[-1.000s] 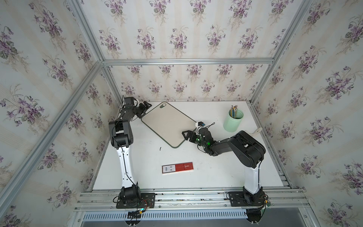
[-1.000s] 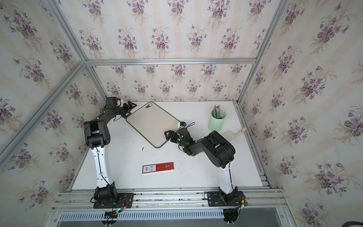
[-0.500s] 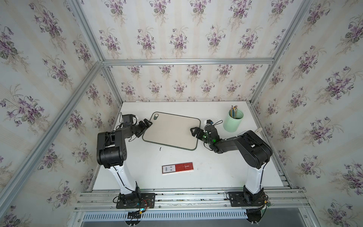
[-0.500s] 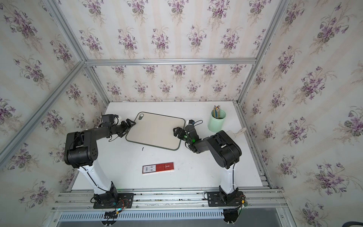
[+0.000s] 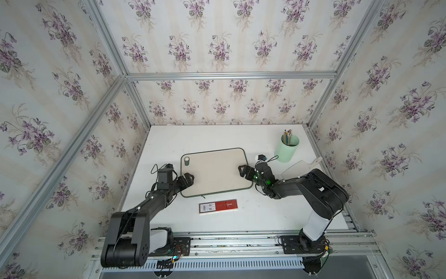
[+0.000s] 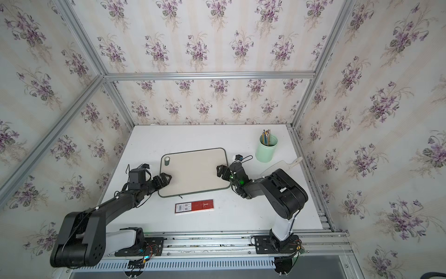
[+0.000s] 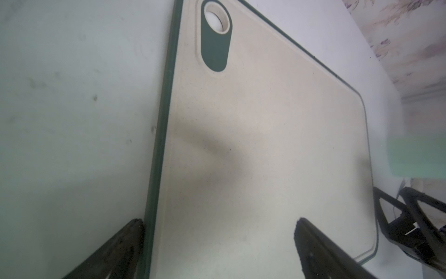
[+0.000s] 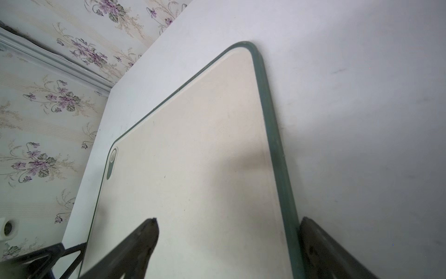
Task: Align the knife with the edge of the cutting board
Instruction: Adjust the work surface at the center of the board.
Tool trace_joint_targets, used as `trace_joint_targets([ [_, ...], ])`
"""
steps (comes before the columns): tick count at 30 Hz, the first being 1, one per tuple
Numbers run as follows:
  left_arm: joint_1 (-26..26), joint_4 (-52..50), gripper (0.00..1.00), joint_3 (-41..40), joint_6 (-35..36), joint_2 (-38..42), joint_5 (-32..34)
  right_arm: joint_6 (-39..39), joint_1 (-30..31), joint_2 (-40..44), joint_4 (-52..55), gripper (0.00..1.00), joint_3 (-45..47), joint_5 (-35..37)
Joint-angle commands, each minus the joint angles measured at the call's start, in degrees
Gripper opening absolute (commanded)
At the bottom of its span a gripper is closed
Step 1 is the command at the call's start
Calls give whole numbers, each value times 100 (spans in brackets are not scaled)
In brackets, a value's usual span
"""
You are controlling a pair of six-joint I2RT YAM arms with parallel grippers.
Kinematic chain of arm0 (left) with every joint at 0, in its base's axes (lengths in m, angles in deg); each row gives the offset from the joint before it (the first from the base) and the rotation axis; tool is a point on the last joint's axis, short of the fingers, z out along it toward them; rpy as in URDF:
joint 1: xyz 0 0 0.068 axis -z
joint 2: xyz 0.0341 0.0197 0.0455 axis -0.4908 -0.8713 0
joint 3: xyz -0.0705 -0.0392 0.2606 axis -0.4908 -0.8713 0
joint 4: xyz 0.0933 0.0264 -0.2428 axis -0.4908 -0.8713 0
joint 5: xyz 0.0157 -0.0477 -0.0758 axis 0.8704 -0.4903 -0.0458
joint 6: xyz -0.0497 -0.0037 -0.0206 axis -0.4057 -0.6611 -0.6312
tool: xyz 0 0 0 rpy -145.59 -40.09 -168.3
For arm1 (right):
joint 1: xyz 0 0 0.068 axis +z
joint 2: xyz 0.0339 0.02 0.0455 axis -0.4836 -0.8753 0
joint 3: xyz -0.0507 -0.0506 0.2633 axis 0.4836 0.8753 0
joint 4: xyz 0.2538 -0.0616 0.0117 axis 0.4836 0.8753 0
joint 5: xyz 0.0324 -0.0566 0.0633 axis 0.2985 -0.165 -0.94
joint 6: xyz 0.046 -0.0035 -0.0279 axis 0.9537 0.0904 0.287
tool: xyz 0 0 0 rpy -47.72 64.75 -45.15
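Jaws on my left gripper and right gripper gape wide, each astride one cutting board edge, clasping nothing.

The enclosure walls carry pale striped wallpaper with purple flower sprigs. Aluminium profiles run along the wall joints and across the back. A white tabletop forms the base; the wrist views show light scuffs on it. Aluminium rails and a slotted grille border its front edge. Lighting is even and diffuse; shadows are soft.
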Motion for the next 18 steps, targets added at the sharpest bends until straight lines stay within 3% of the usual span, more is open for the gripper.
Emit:
trace_joint_targets([
  [1, 550, -1024, 100, -304, -761, 535, -1378, 652, 224, 293, 635, 94, 461, -1799],
  [10, 1131, -1675, 100, -676, -851, 1626, -1076, 799, 496, 1666, 826, 94, 1455, -1593],
  [18, 1348, -1300, 99, -491, -817, 996, -1054, 664, 510, 2542, 1446, 94, 1779, -1300],
])
